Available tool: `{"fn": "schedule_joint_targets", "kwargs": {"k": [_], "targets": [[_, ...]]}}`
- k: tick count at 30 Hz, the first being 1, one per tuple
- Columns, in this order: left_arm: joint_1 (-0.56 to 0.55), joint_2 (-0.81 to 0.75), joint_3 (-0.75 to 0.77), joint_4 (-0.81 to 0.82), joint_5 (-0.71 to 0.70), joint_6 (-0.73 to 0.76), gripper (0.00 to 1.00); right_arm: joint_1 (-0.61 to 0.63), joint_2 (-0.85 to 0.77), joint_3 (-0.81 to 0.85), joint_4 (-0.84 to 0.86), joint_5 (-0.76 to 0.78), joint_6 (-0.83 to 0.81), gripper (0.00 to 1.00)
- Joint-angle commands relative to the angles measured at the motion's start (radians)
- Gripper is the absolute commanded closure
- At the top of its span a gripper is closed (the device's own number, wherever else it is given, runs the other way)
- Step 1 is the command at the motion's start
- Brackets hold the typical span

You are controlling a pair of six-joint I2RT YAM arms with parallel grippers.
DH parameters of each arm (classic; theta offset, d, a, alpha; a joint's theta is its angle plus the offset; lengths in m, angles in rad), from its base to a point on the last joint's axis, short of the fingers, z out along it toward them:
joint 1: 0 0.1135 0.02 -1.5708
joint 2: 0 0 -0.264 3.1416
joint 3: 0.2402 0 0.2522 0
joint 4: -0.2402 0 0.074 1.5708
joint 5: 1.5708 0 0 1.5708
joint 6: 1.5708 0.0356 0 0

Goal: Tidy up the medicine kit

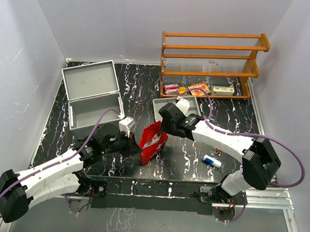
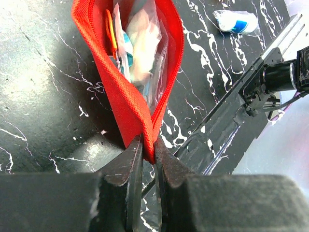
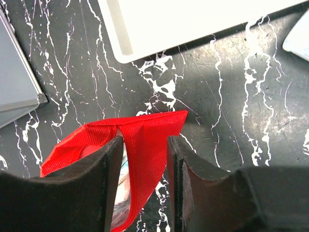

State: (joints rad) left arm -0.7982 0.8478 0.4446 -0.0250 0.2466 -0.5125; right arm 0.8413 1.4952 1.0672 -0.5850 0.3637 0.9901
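An open red zip pouch (image 1: 154, 139) stands tilted on the black marbled table, with clear plastic packets (image 2: 142, 48) showing inside it. My left gripper (image 1: 136, 145) is shut on the pouch's near end; in the left wrist view the jaws (image 2: 148, 147) pinch the red fabric (image 2: 126, 92). My right gripper (image 1: 166, 128) is at the pouch's far top corner. In the right wrist view it (image 3: 145, 140) stands open, with one red side wall (image 3: 149, 124) between its fingers and the left finger at the pouch's mouth.
An open grey case (image 1: 93, 99) sits at the back left. A white tray (image 1: 163, 103) lies before a wooden shelf (image 1: 211, 56) holding small medicine boxes (image 1: 171, 88). A wrapped white and blue roll (image 1: 211, 161) lies near the right arm's base.
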Motion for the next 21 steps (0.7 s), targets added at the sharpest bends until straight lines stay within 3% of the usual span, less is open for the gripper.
{"fn": "schedule_joint_targets", "kwargs": {"k": [1, 8, 21], "targets": [[-0.006, 0.002, 0.015, -0.002, 0.034, 0.003, 0.98, -0.009, -0.045, 0.043, 0.084, -0.017, -0.144, 0.59], [-0.005, 0.007, 0.027, -0.016, 0.042, 0.016, 1.0, -0.049, -0.065, 0.01, 0.183, -0.166, -0.47, 0.54], [-0.005, -0.016, 0.03, -0.033, 0.049, 0.021, 1.0, -0.09, 0.0, 0.016, 0.234, -0.248, -0.553, 0.62]]}}
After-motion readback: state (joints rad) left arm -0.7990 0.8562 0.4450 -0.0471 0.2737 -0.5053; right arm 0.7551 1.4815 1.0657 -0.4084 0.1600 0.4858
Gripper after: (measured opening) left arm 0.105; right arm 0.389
